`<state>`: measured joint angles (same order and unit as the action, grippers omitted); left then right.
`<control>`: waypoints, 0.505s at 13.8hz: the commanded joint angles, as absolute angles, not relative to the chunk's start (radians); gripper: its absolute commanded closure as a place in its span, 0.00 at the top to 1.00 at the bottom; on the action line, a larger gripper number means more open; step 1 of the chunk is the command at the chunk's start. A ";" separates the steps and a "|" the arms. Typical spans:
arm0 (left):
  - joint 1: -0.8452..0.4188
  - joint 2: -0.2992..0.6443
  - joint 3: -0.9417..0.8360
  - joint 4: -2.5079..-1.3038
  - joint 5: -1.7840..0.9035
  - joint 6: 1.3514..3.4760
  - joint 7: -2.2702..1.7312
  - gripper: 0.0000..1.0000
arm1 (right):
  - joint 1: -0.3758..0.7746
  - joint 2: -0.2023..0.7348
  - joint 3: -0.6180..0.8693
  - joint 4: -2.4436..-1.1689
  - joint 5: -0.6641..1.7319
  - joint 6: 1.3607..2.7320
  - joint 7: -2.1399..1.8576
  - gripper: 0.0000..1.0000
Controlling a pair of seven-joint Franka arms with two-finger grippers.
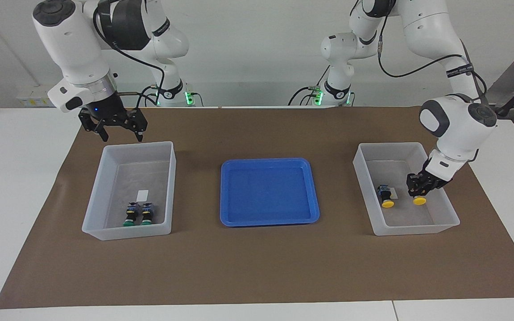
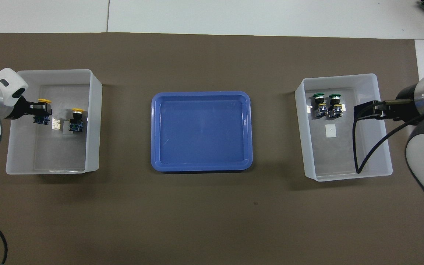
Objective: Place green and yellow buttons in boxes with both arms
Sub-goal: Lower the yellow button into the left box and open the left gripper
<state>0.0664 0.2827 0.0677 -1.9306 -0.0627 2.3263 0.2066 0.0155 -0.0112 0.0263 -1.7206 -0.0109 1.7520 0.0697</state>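
Overhead view shows the left gripper (image 2: 37,107) inside the translucent bin (image 2: 93,121) at the left arm's end of the table, its fingers closed on a yellow-capped button (image 2: 42,114); the blue-and-black body shows below the black fingers there, while the facing view (image 1: 419,192) hides all but the round yellow cap (image 1: 420,201). Whether that button touches the bin floor is hard to judge from either angle. A second yellow-capped button (image 1: 386,197) lies on its side beside it, at about nine o'clock of the gripper in the facing view, next to a small white label.

At the right arm's end, the matching bin (image 1: 105,178) holds two green-capped buttons (image 1: 138,214) side by side, touching or nearly so, caps pointing away from the robots, a white label (image 2: 330,130) just nearer the robots. Only the facing view reveals that the right gripper (image 1: 121,129) hangs clear above that bin's rim nearest the robots, fingers spread and holding nothing; overhead it seems to reach in from three o'clock.

Between the bins sits a shallow, glossy blue tray (image 2: 155,110) with rounded corners, on a matte brown mat (image 1: 257,267).
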 commanded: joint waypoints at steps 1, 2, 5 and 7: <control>0.071 0.278 0.061 -1.993 -0.046 2.405 0.209 0.00 | 0.006 -0.018 0.032 -1.723 0.014 1.741 0.075 1.00; 0.071 0.282 0.061 -1.993 -0.046 2.405 0.209 0.00 | 0.006 -0.018 0.032 -1.723 0.014 1.741 0.075 1.00; 0.068 0.285 0.061 -1.987 -0.046 2.402 0.209 0.43 | 0.006 -0.018 0.032 -1.723 0.014 1.741 0.075 1.00; 0.057 0.288 0.063 -1.965 -0.044 2.390 0.210 0.77 | 0.006 -0.018 0.032 -1.723 0.014 1.741 0.075 1.00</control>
